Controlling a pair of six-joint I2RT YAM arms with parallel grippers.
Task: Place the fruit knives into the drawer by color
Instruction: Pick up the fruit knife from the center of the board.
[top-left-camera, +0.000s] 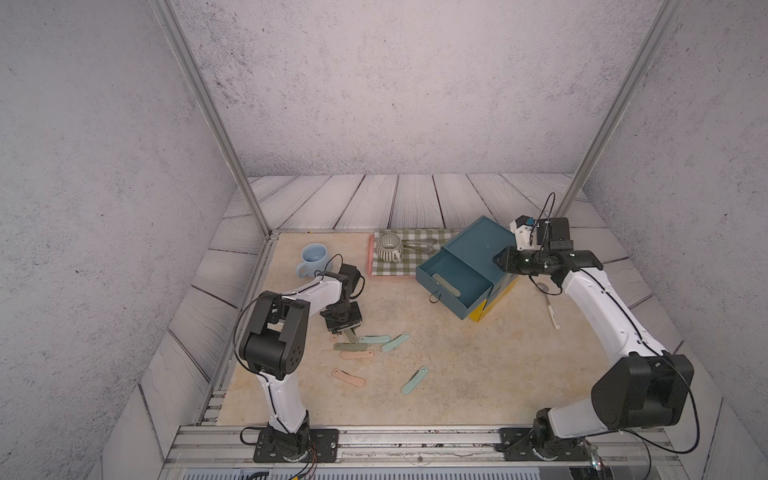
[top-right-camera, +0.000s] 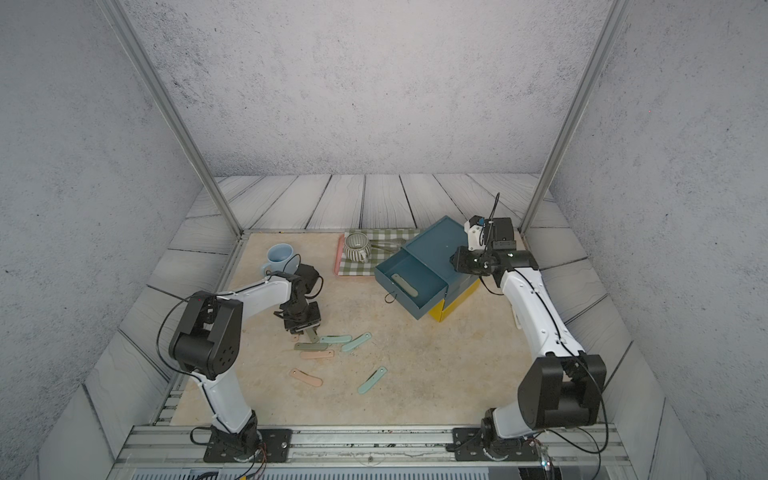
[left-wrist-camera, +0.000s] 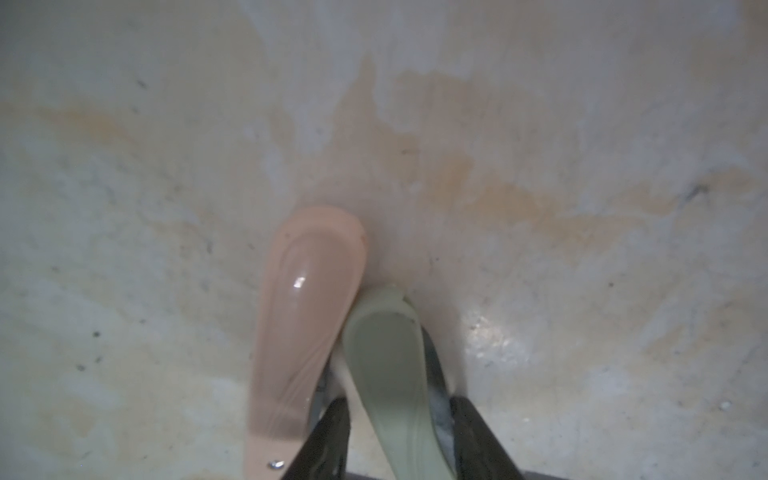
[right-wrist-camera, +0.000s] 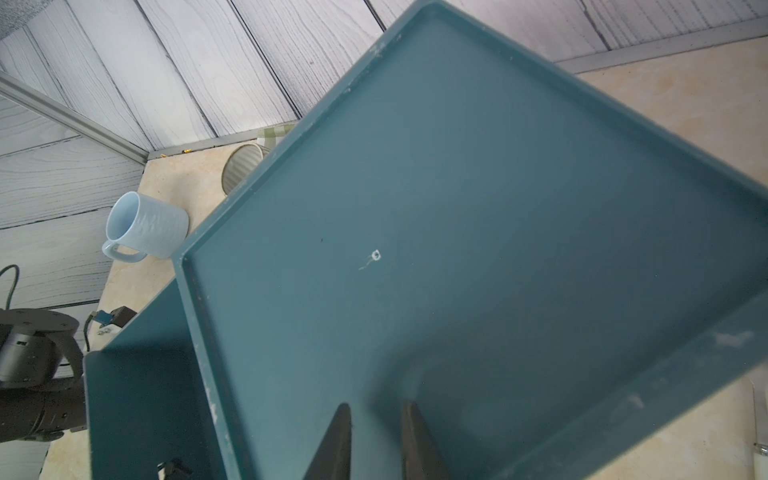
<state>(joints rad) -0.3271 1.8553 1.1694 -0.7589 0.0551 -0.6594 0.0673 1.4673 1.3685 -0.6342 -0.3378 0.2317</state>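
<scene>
Left claw (left-wrist-camera: 398, 400) astride olive knife (left-wrist-camera: 382, 353), grip unclear; right claw (right-wrist-camera: 377, 404) narrowly apart, empty, over drawer (right-wrist-camera: 457, 208) top.

There are a salmon-pink knife (top-left-camera: 356, 354), olive knife (left-wrist-camera: 386, 361), pale-teal knife (top-left-camera: 414, 381), dark-teal chest (top-left-camera: 478, 245) with a yellow lower part, green-checked cloth (top-left-camera: 386, 269), striped cup (top-left-camera: 388, 248) and pale-blue mug (top-left-camera: 313, 254).

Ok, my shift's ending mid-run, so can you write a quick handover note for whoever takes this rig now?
Left gripper: jaws astride an olive knife, a pink knife alongside; grip unconfirmed.
Right gripper: jaws slightly apart, empty, at the top of the drawer chest.
Done: top drawer pulled out, another olive knife inside.
To do: the other knives, teal, pink and olive, lie on the table near the left gripper; sort by color.
</scene>
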